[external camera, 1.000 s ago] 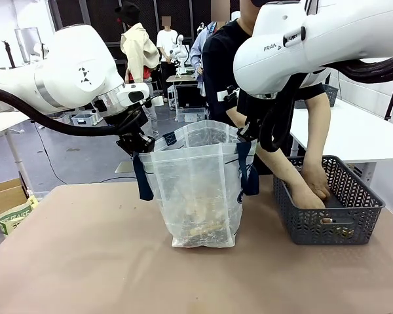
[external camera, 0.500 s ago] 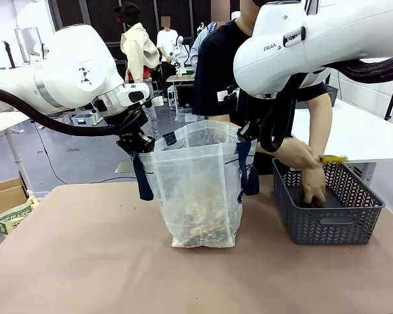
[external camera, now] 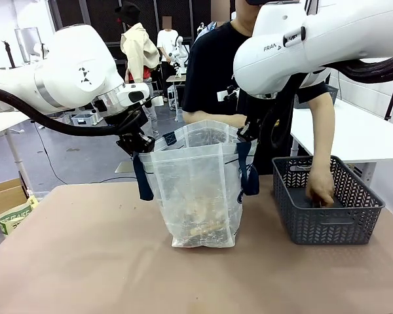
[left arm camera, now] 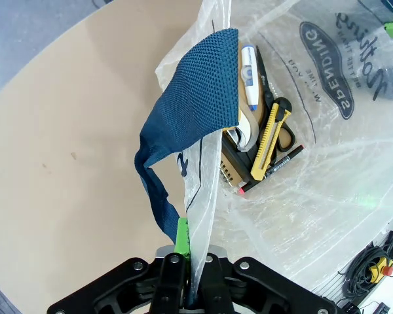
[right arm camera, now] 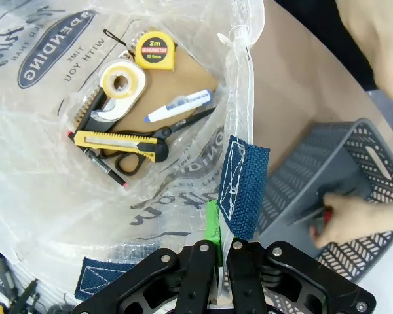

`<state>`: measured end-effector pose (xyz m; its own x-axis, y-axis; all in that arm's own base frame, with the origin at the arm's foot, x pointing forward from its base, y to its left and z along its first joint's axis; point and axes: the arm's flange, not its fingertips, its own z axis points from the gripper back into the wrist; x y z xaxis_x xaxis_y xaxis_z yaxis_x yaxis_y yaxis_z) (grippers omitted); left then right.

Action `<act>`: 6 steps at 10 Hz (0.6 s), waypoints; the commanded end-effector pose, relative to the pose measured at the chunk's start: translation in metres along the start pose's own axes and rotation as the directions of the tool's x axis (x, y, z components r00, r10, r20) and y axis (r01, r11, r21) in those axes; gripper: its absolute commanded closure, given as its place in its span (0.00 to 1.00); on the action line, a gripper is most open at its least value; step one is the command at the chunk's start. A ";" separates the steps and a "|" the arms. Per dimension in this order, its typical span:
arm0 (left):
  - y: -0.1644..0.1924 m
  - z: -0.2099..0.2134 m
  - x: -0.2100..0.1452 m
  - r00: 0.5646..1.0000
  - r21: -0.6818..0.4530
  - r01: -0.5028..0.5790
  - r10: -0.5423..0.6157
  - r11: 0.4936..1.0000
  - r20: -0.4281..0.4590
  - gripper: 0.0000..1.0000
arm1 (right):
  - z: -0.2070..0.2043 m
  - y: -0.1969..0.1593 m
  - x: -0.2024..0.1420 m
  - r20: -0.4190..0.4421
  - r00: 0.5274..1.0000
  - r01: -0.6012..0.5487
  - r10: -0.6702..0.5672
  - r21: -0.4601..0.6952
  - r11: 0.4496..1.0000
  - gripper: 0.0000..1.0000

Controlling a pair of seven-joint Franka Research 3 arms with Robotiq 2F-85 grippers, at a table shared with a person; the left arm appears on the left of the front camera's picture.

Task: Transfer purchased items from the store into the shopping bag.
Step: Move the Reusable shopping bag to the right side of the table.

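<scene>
Frosted translucent shopping bag [external camera: 195, 190], navy-strapped, navy-lettered

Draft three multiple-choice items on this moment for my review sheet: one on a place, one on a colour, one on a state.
1. Where does the yellow tape measure lie?
A. in the translucent frosted plastic shopping bag
B. in a drawer
C. on a chair
2. What colour are the bag's woven strap handles?
A. red
B. navy blue
C. green
3. How do the left gripper and right gripper stand?
A. open above the bag
B. shut on a bottle
C. each shut on the bag's rim
Key: A, it lies among the goods at the bag's bottom; B, both wrist views show navy webbing; C, each wrist view shows the plastic rim clamped.
</scene>
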<state>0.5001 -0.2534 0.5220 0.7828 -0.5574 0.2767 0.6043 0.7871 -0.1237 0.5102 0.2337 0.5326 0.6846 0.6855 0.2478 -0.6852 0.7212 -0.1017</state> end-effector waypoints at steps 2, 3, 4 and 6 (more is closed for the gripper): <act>0.001 0.000 0.000 1.000 0.001 0.000 0.000 1.000 0.000 1.00 | 0.000 -0.002 -0.001 0.000 1.000 0.001 -0.001 -0.001 1.000 1.00; 0.001 0.000 0.000 1.000 0.001 0.000 0.000 1.000 0.000 1.00 | 0.000 -0.002 -0.001 0.000 1.000 0.001 -0.001 -0.001 1.000 1.00; 0.001 0.000 0.000 1.000 0.001 0.000 0.000 1.000 0.000 1.00 | 0.000 -0.002 -0.001 0.000 1.000 0.001 -0.001 -0.001 1.000 1.00; 0.001 0.000 0.000 1.000 0.001 0.000 0.000 1.000 0.000 1.00 | 0.000 -0.002 -0.001 0.000 1.000 0.001 -0.001 -0.001 1.000 1.00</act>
<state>0.5001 -0.2534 0.5220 0.7828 -0.5574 0.2767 0.6042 0.7871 -0.1237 0.5102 0.2337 0.5325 0.6846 0.6855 0.2478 -0.6853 0.7212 -0.1017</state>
